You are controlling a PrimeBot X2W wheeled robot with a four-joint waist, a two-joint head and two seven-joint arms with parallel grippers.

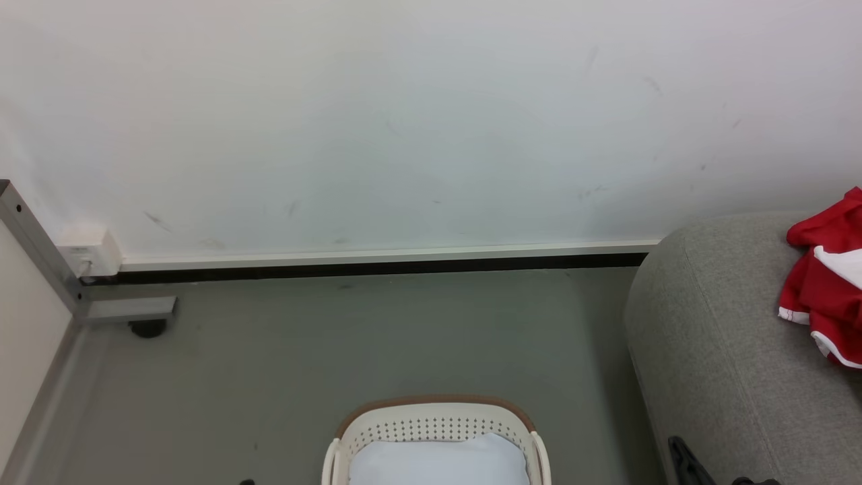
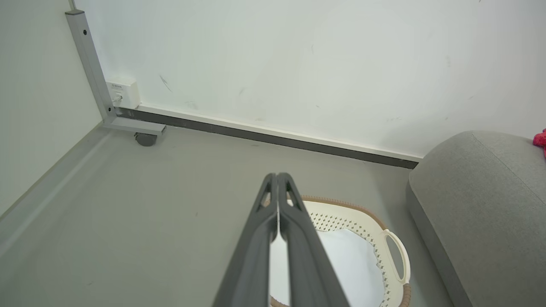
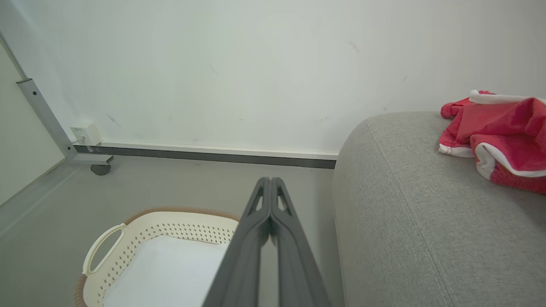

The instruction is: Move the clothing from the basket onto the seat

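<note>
With left gripper [image 2: 277, 177] and right gripper [image 3: 269, 181] pressed together and empty, the clothing [image 3: 499, 136] lies on the seat [image 3: 405, 192] well right of the jaws; reaching down could wrongly grab the basket's [image 3: 170, 230] cloth [image 3: 170, 268].

Red white-trimmed clothing [image 3: 499, 132] crumpled on grey seat [image 3: 409, 213], cream basket [image 3: 140, 238] on floor

A white wall [image 1: 404, 121] carries faint dark scuffs (one streak [image 1: 156, 219] sits low at the left). Along its foot runs a pale skirting strip [image 1: 377, 256] over a black band [image 1: 377, 268]. The floor [image 1: 337, 337] is plain grey. At the left stands a grey metal post [image 1: 34, 236], its flat foot [image 1: 128, 308] on a dark caster [image 1: 148, 328], with a small white box [image 1: 87, 250] just beside it. A plain white cloth [image 1: 438, 461] lies at the head view's bottom edge.
</note>
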